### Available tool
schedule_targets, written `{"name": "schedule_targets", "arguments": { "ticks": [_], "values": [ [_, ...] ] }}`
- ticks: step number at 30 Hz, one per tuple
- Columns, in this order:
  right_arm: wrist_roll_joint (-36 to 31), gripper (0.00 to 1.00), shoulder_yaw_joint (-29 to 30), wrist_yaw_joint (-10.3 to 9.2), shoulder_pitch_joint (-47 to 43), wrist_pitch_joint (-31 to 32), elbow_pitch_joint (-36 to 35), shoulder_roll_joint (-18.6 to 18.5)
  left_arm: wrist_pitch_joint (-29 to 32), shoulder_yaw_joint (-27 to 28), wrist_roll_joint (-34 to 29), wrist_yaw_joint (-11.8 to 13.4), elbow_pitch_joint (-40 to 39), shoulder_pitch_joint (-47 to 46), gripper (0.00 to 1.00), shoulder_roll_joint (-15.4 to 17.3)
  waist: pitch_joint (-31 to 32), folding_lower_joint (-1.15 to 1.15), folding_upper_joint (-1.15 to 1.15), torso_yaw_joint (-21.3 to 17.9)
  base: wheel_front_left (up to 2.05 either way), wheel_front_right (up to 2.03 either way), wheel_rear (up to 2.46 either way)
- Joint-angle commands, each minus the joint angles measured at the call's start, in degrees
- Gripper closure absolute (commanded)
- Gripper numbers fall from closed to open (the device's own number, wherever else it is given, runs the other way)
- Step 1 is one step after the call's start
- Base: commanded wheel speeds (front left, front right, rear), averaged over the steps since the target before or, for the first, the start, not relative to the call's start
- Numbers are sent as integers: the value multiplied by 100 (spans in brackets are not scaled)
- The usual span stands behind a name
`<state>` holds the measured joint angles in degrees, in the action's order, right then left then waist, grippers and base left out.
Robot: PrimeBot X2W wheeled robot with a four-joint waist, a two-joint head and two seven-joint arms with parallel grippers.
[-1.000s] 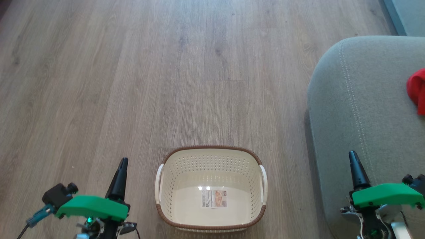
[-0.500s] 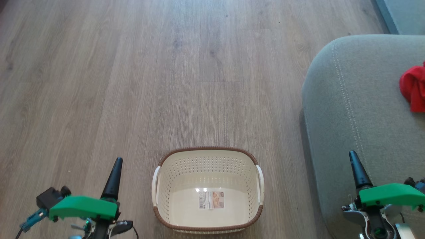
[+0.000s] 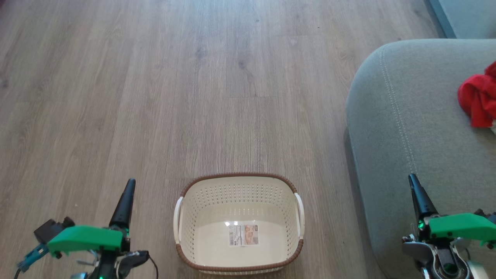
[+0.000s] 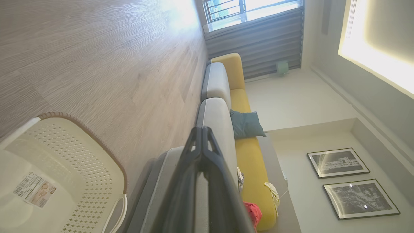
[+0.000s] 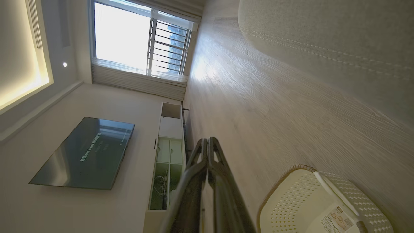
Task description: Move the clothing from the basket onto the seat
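Observation:
The cream basket (image 3: 186,240) stands on the wood floor at the bottom centre of the head view, holding nothing but its label. Red clothing (image 3: 478,99) lies on the grey-green seat (image 3: 407,124) at the right edge. My left gripper (image 3: 128,188) is shut, hanging left of the basket with nothing in it. My right gripper (image 3: 412,182) is shut too, over the seat's front edge. The left wrist view has the basket (image 4: 81,168), the seat (image 4: 215,119) and a bit of red clothing (image 4: 254,212) behind the shut fingers (image 4: 202,142). In the right wrist view the basket (image 5: 291,200) lies beside the shut fingers (image 5: 207,152).
Wood floor (image 3: 193,77) stretches ahead of the basket. The left wrist view has a yellow sofa (image 4: 245,106) with a teal cushion (image 4: 245,124) past the seat. A TV (image 5: 84,153) and a low white cabinet (image 5: 168,152) line the wall in the right wrist view.
The head camera has turned slightly right, so the basket and seat sit further left and more of the red clothing shows. Both grippers stay shut and at about the same height.

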<state>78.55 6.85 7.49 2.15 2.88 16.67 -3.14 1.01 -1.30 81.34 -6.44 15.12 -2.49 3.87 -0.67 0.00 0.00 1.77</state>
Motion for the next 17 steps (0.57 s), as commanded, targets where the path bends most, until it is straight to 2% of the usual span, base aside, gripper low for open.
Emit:
{"name": "schedule_targets", "arguments": {
  "ticks": [1, 17],
  "values": [
    [220, 100, -85, 0, 345, 68, -225, 15, 53, 259, 207, -46, -156, -293, 100, 81, 6, 0, 0, -20, 0, 0, 0],
    [1199, 100, -39, 0, 395, 320, -260, 24, 314, 504, 1129, -96, -124, -343, 100, 73, 43, 0, 0, -155, 0, 0, 0]
  ]
}}
